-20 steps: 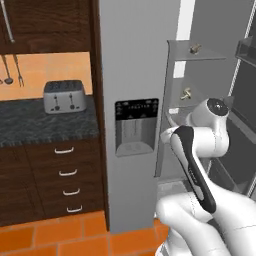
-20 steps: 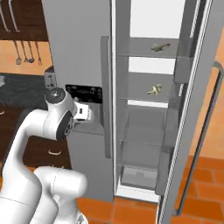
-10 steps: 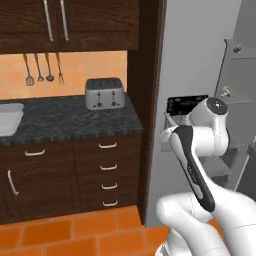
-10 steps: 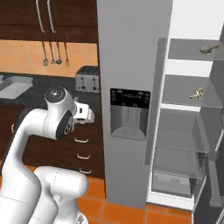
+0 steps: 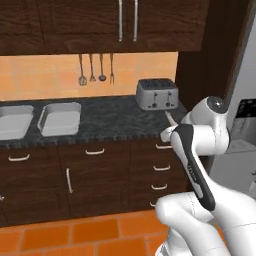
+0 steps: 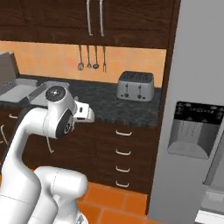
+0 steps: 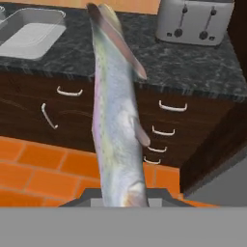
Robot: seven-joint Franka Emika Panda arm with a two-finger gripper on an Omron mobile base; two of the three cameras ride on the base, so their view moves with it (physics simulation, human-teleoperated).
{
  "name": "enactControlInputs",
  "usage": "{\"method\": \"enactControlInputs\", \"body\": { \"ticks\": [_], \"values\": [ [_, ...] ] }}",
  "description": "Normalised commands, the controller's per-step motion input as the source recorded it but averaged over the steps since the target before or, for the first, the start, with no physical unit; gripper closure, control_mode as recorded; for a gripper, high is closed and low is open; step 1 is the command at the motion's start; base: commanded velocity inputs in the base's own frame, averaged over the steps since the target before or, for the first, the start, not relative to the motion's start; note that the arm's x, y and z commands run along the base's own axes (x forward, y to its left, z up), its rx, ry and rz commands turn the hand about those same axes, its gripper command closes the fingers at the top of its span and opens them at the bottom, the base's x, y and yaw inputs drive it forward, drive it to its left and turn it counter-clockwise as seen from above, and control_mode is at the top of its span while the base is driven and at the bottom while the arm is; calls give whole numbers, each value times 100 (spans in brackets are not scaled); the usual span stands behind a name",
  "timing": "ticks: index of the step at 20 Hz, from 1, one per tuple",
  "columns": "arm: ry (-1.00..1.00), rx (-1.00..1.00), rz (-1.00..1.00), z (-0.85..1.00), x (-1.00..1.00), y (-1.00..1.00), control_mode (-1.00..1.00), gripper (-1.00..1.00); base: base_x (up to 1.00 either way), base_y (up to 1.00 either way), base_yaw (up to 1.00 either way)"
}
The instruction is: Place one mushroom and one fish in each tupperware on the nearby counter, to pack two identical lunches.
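Left base view: the white arm rises from the lower right, its hand (image 5: 167, 131) held out in front of the dark cabinet drawers, level with the edge of the table (image 5: 115, 120). A pale sliver of the fish (image 5: 171, 119) sticks up from it. On the dark speckled table lie two tupperware trays side by side at the left: one tray (image 5: 60, 118) nearer the middle, the other tray (image 5: 12, 121) cut by the left edge. Both look empty from here. The silver toaster (image 5: 157, 93) stands on the right end of the table, against the orange wall, well apart from the trays. Utensils (image 5: 95, 70) hang on the wall above, under dark upper cabinets.

Right base view: the arm comes up from the lower left, and its head blocks part of the table. The toaster stands on the table near the grey fridge (image 6: 192, 131), whose dispenser panel faces the camera. A grey tray shows at the far left, partly hidden behind the arm.

Hand view: the hand is pinching the fish at its lower end between the two dark finger tips; the long silver-grey body runs up the middle of the picture. Behind it lie the table, one tray at the upper left, the toaster at the upper right, the drawers (image 7: 166, 120) with curved silver handles, and the orange tiled floor (image 7: 43, 169).
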Motion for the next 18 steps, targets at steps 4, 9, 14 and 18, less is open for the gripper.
{"method": "enactControlInputs", "body": {
  "ticks": [4, 9, 14, 18],
  "values": [
    [0, 0, 0, 0, 0, 0, 100, 100, 92, 100, 1],
    [0, 0, 0, 0, 0, 0, 100, 100, 75, 100, 1],
    [0, 0, 0, 0, 0, 0, 100, 100, 50, 95, 1],
    [0, 0, 0, 0, 0, 0, 100, 100, 84, 46, 0]
  ]
}}
